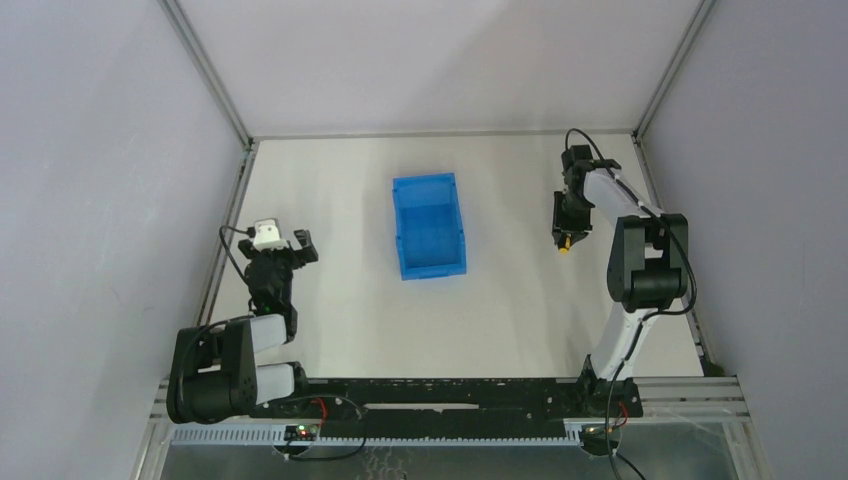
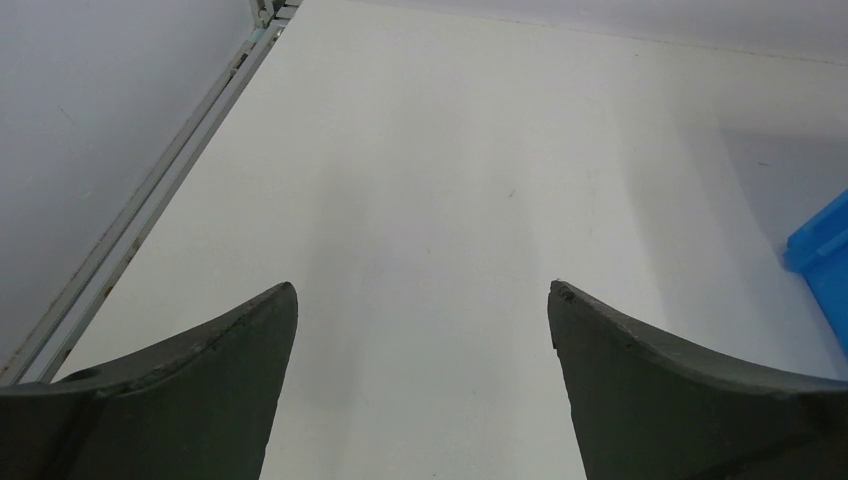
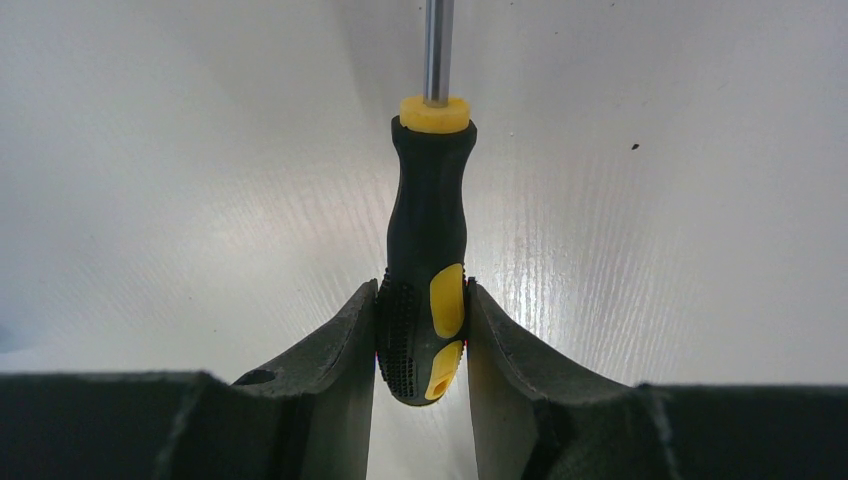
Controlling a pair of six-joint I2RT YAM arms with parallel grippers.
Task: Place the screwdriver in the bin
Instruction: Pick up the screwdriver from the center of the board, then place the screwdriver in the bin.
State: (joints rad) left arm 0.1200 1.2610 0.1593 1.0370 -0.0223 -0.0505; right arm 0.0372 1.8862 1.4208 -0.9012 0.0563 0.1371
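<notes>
The screwdriver (image 3: 428, 240) has a black and yellow handle and a thin metal shaft that runs out of the top of the right wrist view. My right gripper (image 3: 422, 300) is shut on the butt end of its handle. In the top view the right gripper (image 1: 566, 232) is to the right of the blue bin (image 1: 429, 224), with the yellow tip of the screwdriver (image 1: 565, 247) showing below it. The bin is empty and stands mid-table. My left gripper (image 1: 283, 242) is open and empty at the left, its jaws wide apart over bare table (image 2: 422, 290).
A metal frame rail (image 2: 160, 185) runs along the table's left edge. A corner of the bin (image 2: 825, 255) shows at the right of the left wrist view. Grey walls enclose the table on three sides.
</notes>
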